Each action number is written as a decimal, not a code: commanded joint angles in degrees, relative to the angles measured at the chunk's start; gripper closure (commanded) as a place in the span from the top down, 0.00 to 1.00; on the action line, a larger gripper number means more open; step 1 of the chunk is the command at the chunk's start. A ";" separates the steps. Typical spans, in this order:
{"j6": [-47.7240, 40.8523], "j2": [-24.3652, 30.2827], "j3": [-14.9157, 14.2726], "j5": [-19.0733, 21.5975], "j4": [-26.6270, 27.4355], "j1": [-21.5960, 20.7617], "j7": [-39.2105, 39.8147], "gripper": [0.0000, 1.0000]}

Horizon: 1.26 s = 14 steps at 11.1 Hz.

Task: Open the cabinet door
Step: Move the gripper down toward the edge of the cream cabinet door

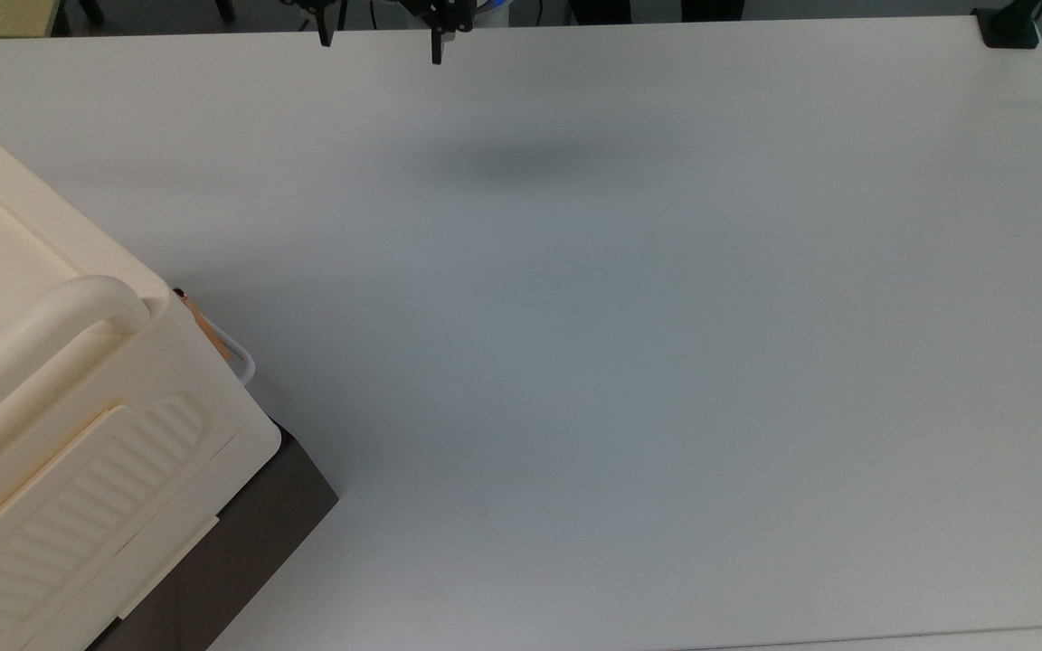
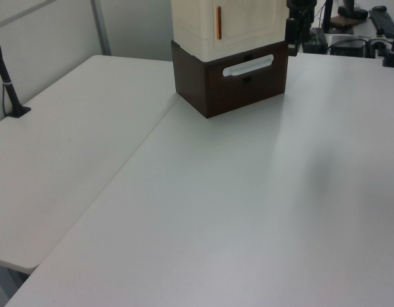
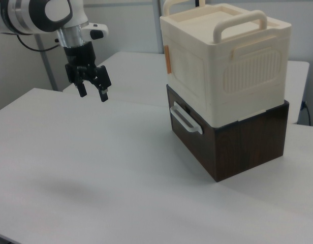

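The cabinet point(image 3: 225, 76) is a cream box with a thick bar handle point(image 3: 240, 23), a ribbed side panel point(image 3: 253, 70) and a dark brown base point(image 3: 238, 147). It stands at the top view's lower left point(image 1: 60, 434) and at the back of the left view point(image 2: 229, 38). Its cabinet door point(image 3: 189, 76) is the flat cream face with a small orange strip point(image 3: 167, 60) at one edge, and it lies flush and shut. My gripper point(image 3: 92, 95) hangs open above the table, well away at the right view's left, holding nothing. The top view has the gripper point(image 1: 382, 41) at its upper edge.
A white bar handle point(image 3: 185, 119) sits on the brown base below the door. The white table point(image 1: 666, 362) spreads wide beside the cabinet. A black clamp point(image 1: 1009, 27) sits on the far corner. A black pole point(image 2: 8, 83) stands on a second table.
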State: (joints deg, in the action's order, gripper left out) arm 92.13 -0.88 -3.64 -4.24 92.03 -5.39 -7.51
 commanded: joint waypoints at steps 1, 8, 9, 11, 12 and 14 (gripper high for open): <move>-3.17 -0.08 -0.40 0.81 -0.53 0.72 -1.18 1.00; -3.36 -3.41 -0.58 0.90 -4.89 0.64 -3.20 1.00; -3.36 -5.25 -0.67 0.90 -7.54 0.64 -6.69 1.00; -1.44 -9.21 -0.93 0.64 -13.60 0.73 -18.28 1.00; 1.36 -9.83 -1.54 0.47 -14.32 0.64 -21.90 1.00; 8.29 -10.80 -3.39 0.20 -14.51 0.03 -25.44 1.00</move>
State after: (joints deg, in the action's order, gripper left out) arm 94.86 -9.37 -4.79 -4.25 80.01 -4.52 -28.30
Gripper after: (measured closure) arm 0.000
